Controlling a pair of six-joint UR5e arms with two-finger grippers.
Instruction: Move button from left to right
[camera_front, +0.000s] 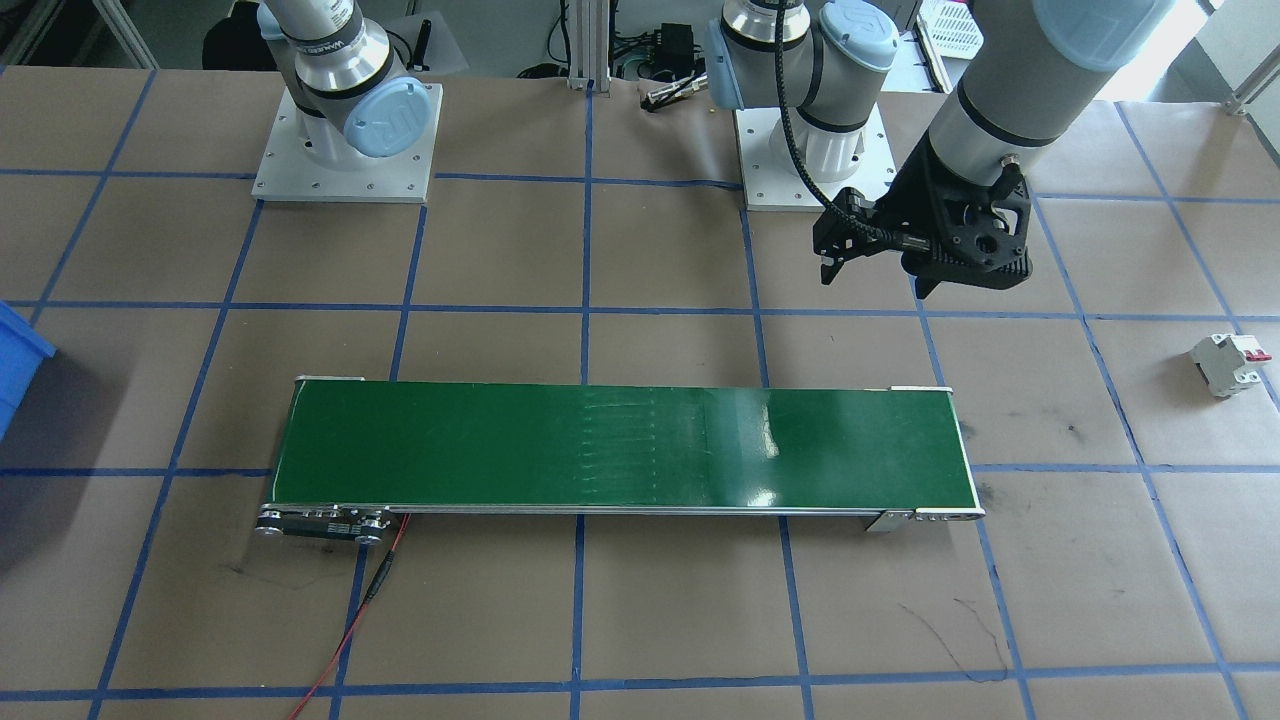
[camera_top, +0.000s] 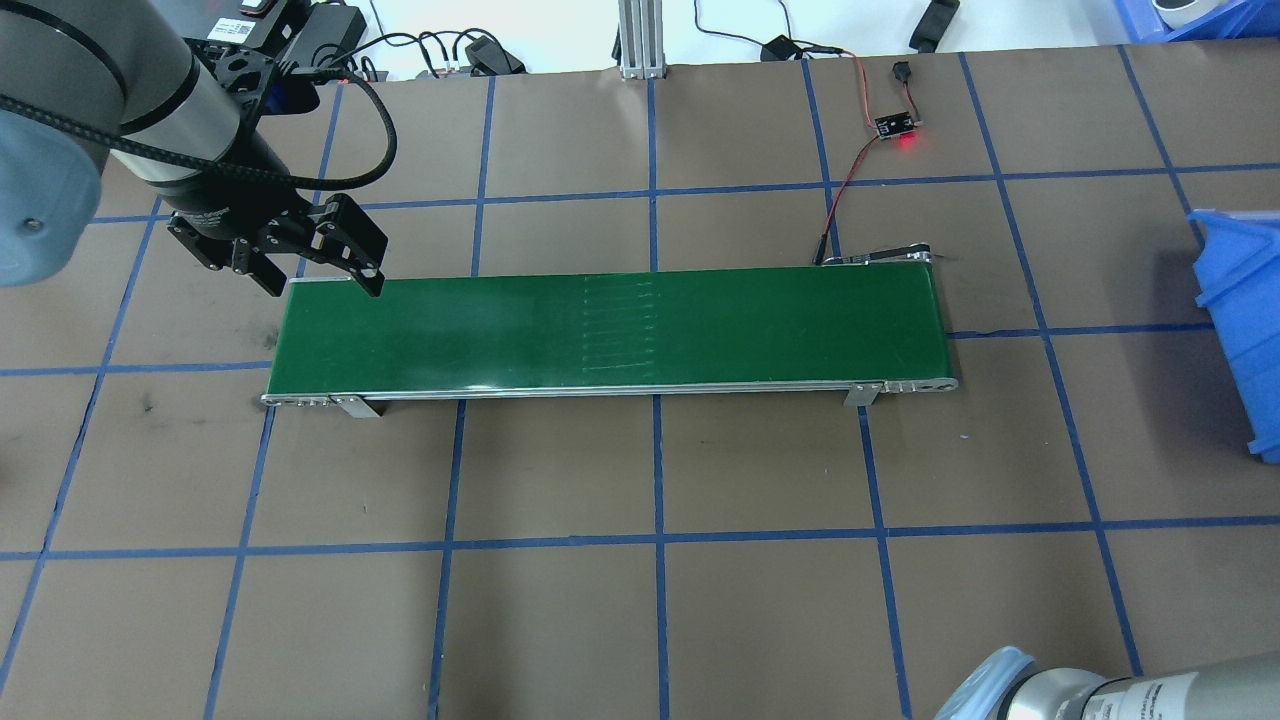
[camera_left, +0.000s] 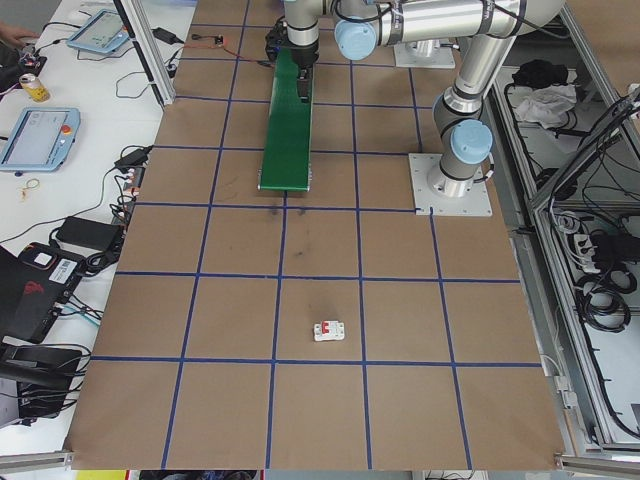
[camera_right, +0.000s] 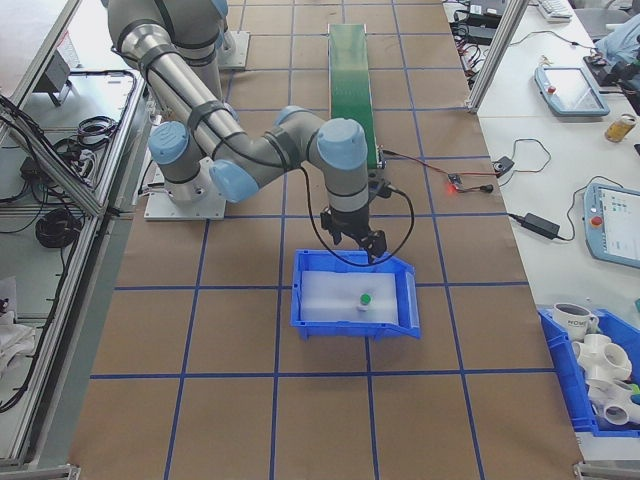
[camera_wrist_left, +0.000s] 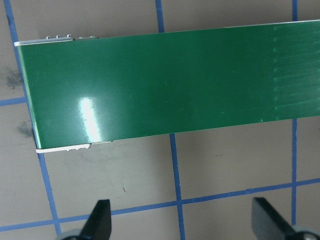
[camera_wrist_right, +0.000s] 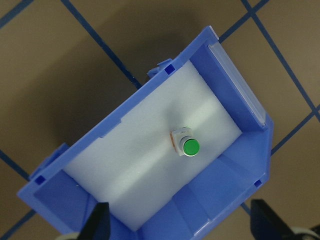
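Note:
The button (camera_wrist_right: 187, 145), with a green round cap on a white body, stands upright on white foam inside the blue bin (camera_wrist_right: 227, 75). It shows as a green dot, button (camera_right: 366, 299), in the exterior right view. My right gripper (camera_wrist_right: 183, 223) hangs open straight above the bin (camera_right: 305, 300) with nothing between its fingers. My left gripper (camera_top: 305, 262) hovers open and empty by the left end of the green conveyor belt (camera_top: 600, 330). In the left wrist view its dark fingertips (camera_wrist_left: 100, 217) stand wide apart over the brown table.
A white circuit breaker (camera_front: 1230, 362) with a red switch lies on the table beyond the belt's left end. The belt (camera_front: 620, 450) runs across the middle. A red wire (camera_front: 350, 630) leads off its right end. The blue bin (camera_top: 1240, 320) sits at the right edge.

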